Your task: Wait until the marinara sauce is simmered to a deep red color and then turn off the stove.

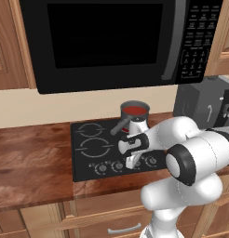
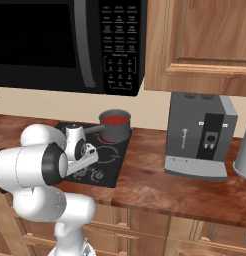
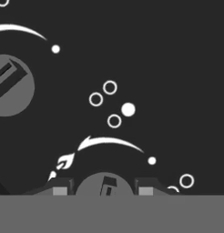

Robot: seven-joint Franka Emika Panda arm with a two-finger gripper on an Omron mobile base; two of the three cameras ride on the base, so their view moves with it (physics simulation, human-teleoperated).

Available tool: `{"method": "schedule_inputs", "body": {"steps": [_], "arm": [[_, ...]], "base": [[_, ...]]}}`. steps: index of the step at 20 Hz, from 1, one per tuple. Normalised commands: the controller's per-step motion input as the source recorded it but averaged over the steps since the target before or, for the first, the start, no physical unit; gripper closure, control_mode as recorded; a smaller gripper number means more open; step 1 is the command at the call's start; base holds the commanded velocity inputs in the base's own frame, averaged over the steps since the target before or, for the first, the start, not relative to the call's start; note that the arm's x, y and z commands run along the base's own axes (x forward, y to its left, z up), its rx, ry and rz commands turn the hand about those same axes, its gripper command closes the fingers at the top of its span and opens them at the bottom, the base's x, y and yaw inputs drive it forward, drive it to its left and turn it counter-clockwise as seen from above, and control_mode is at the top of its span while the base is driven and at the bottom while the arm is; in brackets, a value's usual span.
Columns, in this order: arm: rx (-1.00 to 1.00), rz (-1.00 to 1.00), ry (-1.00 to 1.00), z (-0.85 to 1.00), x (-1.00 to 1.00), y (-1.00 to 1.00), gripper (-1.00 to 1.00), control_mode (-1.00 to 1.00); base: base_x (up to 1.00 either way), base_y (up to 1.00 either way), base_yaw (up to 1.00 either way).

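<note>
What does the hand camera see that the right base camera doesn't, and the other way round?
The hand view alone gives the close-up: a knob sitting between the claw fingertips, with a second knob and white printed marks around them.

The right base view alone has the saucepan of red marinara sauce, the microwave, the coffee machine, the wooden counter and the white arm.

Both see the black stove and its knobs.
</note>
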Motion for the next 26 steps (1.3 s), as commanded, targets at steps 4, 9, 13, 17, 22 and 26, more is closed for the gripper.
{"method": "schedule_inputs", "body": {"steps": [4, 9, 13, 17, 22, 26], "arm": [[0.00, -0.18, 0.00, 0.00, 0.00, -0.11, 1.00, -1.00], [0.00, -0.21, 0.00, 0.00, 0.00, -0.13, 1.00, -1.00], [0.00, -0.24, 0.00, 0.00, 0.00, -0.21, 1.00, -1.00], [0.00, -0.23, 0.00, 0.00, 0.00, -0.26, 1.00, -1.00], [0.00, -0.23, 0.02, 0.00, 0.00, -0.26, 1.00, -1.00], [0.00, -0.23, 0.01, 0.00, 0.00, -0.23, 1.00, -1.00]], "base": [[0.00, 0.00, 0.00], [0.00, 0.00, 0.00], [0.00, 0.00, 0.00], [0.00, 0.00, 0.00], [0.00, 0.00, 0.00], [0.00, 0.00, 0.00]]}}
